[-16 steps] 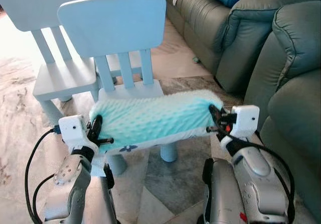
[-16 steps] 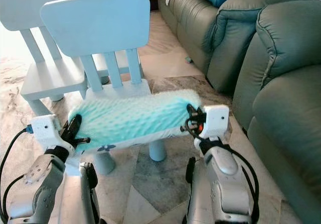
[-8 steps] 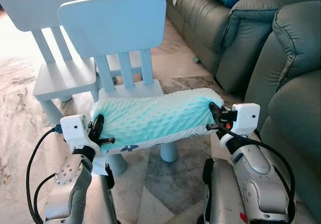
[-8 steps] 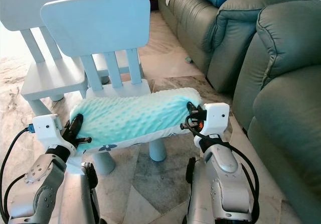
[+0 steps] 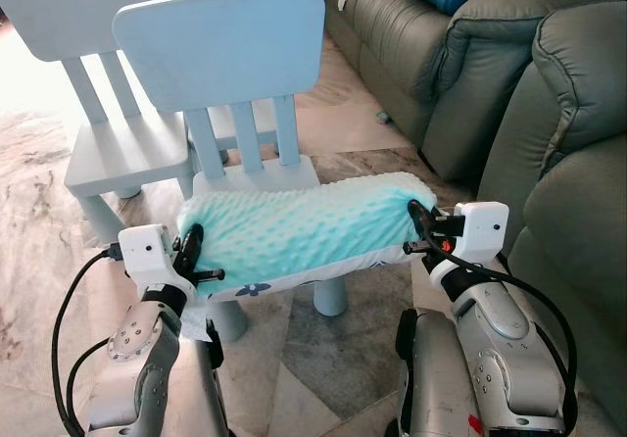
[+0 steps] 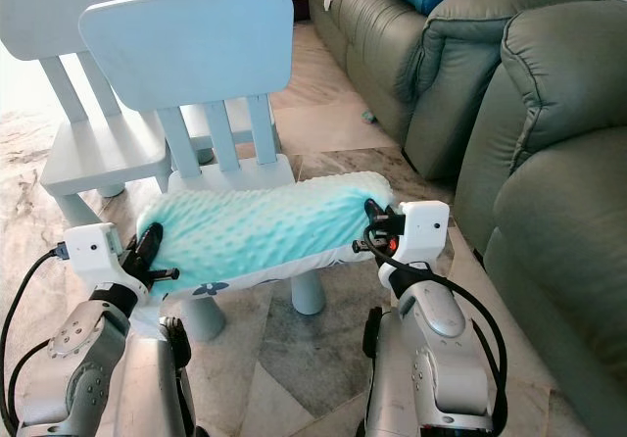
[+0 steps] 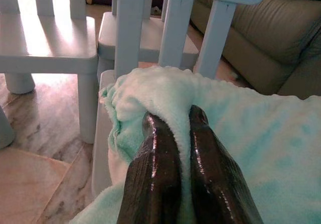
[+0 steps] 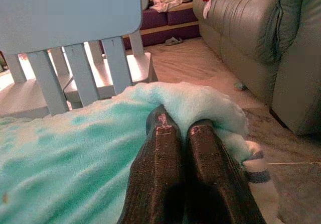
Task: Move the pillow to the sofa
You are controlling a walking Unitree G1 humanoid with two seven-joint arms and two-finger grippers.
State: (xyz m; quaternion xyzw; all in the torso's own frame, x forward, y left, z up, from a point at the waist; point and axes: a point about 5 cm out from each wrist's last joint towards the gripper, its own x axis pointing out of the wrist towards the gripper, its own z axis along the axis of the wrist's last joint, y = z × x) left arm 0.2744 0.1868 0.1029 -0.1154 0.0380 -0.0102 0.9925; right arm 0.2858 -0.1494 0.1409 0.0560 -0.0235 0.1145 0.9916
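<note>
A fuzzy mint-green pillow (image 5: 304, 231) with a white underside stretches across the seat of a small pale-blue chair (image 5: 223, 55). My left gripper (image 5: 191, 243) is shut on the pillow's left end, and in the left wrist view its fingers (image 7: 155, 169) pinch a fold of the fabric. At the other end my right gripper (image 5: 419, 223) is shut on the pillow; the right wrist view has both fingers (image 8: 165, 163) pressed together into the plush. The grey-green sofa (image 5: 568, 114) stands to the right, close beside my right arm.
A second pale-blue chair (image 5: 88, 74) stands behind and left of the first. A sofa section (image 5: 392, 35) with a blue object on top runs along the back right. Marble floor (image 5: 343, 349) lies under and around the chairs.
The blur on the pillow a second ago has settled and it has shifted slightly. Both grippers keep their hold on its ends.
</note>
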